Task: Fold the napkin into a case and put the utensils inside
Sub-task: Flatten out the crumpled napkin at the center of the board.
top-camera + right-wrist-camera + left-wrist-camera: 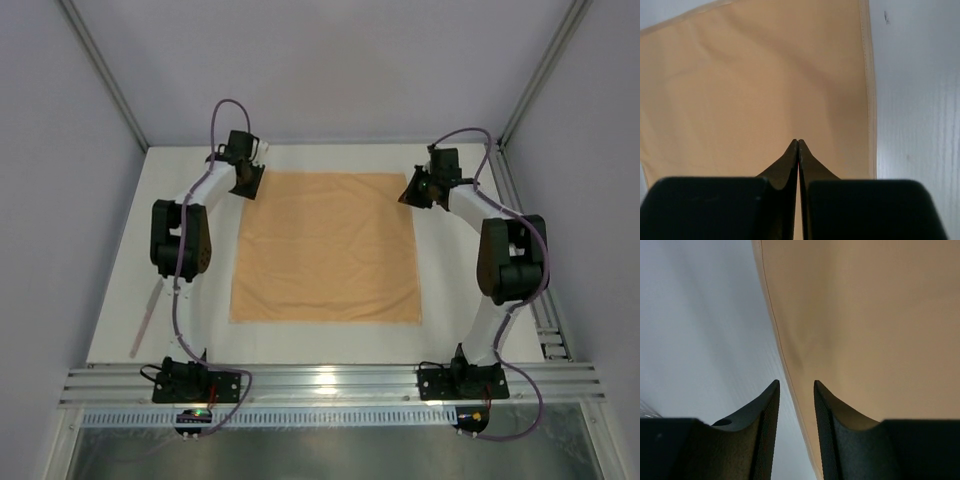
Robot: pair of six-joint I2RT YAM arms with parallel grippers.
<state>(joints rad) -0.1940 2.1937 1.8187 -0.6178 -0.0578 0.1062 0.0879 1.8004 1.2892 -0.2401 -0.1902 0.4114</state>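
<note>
Here napkin [325, 248] lay flat, far edge running 9–3. Left fingers [248, 180] part-open astride its 11 o'clock corner; right fingers [415, 189] shut at 1 o'clock corner, hold unclear.

Left arm [181, 238]: stretched forward, elbow bent, wrist tipped down.
Left gripper [796, 385]: jaws parted, narrow gap.
Right arm [508, 262]: stretched forward, elbow bent, wrist angled inward.
Right gripper [798, 142]: jaws pressed together.

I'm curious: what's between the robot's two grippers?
The far strip of the peach napkin lies between the left gripper and the right gripper; the top view shows it.
</note>
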